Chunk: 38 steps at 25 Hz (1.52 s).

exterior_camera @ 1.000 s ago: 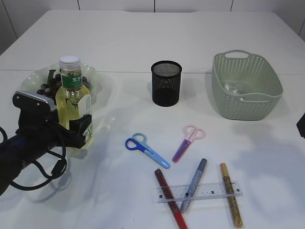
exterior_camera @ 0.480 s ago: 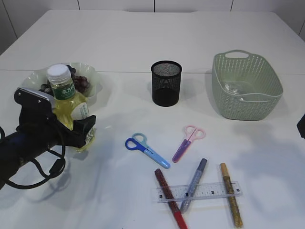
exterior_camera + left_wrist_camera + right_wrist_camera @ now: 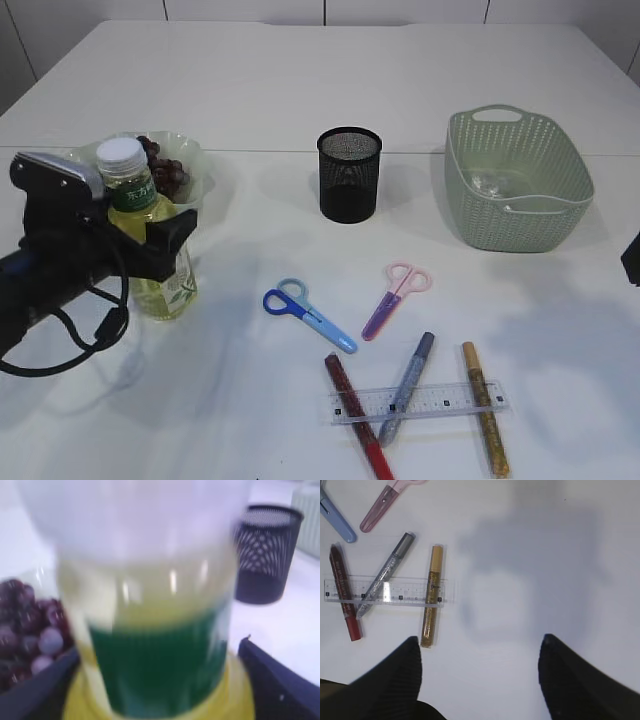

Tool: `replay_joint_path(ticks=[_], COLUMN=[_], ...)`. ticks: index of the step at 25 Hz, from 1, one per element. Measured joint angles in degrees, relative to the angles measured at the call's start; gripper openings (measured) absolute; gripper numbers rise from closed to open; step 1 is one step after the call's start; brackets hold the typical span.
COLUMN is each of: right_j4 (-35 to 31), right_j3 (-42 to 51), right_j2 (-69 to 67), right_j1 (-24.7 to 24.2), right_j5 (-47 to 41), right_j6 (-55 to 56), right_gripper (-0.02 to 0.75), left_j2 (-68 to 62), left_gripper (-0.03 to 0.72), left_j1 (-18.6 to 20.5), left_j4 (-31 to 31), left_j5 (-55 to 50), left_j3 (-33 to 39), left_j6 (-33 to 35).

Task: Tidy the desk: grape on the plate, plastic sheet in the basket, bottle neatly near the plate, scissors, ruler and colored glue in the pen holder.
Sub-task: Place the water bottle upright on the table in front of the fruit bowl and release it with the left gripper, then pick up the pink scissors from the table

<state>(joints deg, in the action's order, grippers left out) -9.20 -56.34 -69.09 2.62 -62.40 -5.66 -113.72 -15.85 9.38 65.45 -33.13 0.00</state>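
Scissors (image 3: 308, 314), two pairs; glue sticks (image 3: 407, 388), three; one ruler (image 3: 414, 401).

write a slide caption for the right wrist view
Open right gripper above bare table, beside a ruler lying across three glue pens.

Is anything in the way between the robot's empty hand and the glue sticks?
Nothing visible blocks it. The right gripper hangs open over bare table, and the gold glue stick lies just beside it. Only the clear ruler lies across all three glue sticks, so it may shift when one gets lifted.
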Motion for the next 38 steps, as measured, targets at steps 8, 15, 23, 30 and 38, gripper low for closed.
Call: replay_joint_path(ticks=[8, 15, 23, 30, 38], right_j4=[0.0, -1.12, -5.9, -6.72, -6.84], right_j3=[0.0, 0.0, 0.0, 0.0, 0.0], right_j2=[0.0, 0.0, 0.0, 0.0, 0.0], right_j1=[0.0, 0.0, 0.0, 0.0, 0.0], right_j5=[0.0, 0.0, 0.09, 0.09, 0.09], right_j6=[-0.11, -0.11, -0.11, 0.01, -0.44], right_gripper=[0.563, 0.563, 0.563, 0.563, 0.563], left_j2=[12.13, 23.91, 32.95, 39.59, 46.67], left_gripper=[0.641, 0.626, 0.587, 0.551, 0.541], left_j1=[0.0, 0.0, 1.43, 2.92, 2.92], left_j4=[3.01, 1.54, -4.66, -11.16, -12.8], left_j5=[0.0, -8.68, -25.26, -38.21, -68.95], left_j3=[0.1, 0.18, 0.6, 0.64, 0.73], left_j6=[0.0, -1.07, -4.18, -5.62, -5.75])
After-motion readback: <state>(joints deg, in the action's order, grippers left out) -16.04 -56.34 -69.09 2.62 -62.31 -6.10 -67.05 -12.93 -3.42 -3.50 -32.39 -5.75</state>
